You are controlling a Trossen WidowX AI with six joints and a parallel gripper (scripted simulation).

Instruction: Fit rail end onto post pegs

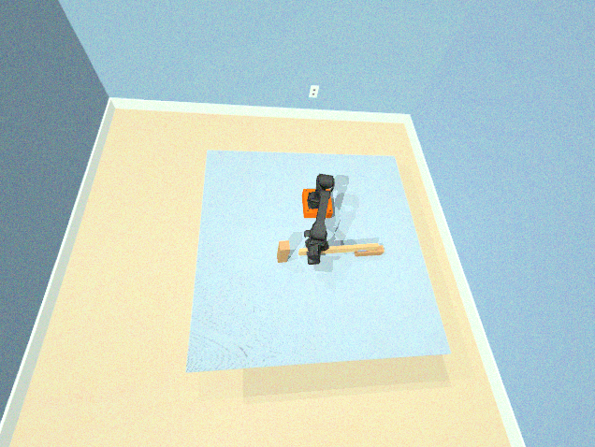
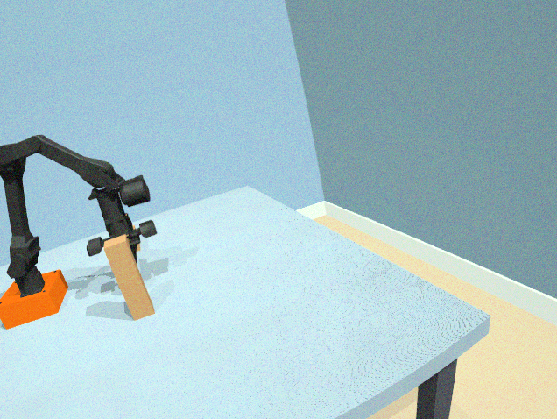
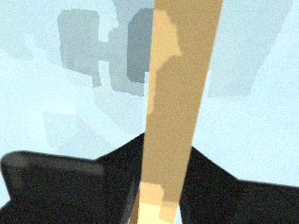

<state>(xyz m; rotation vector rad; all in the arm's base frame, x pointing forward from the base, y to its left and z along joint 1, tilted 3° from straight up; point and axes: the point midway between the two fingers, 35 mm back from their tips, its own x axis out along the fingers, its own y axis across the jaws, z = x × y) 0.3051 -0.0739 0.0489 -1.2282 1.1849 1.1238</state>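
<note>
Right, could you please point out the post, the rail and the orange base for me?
Post [image 1: 282, 252] [image 2: 130, 279]: top view, side face; exterior view, broad face.
Rail [image 1: 343, 249] [image 3: 182, 94]: top and wrist views, its long body.
Orange base [image 1: 310, 214] [image 2: 33, 313]: top and exterior views, front side.

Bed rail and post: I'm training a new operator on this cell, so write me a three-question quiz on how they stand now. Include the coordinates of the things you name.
1. True or false: the near end of the rail [image 1: 343, 249] [image 3: 182, 94] touches the post [image 1: 282, 252] [image 2: 130, 279].
2. Which is the gripper [image 1: 314, 253] [image 3: 161, 138] shut on? (a) the post (b) the rail (c) the footboard block
3. Fill in: the arm stands on an ____ base.

Key: 1 false, a gap shows in the top view; 2 b; 3 orange.
</note>
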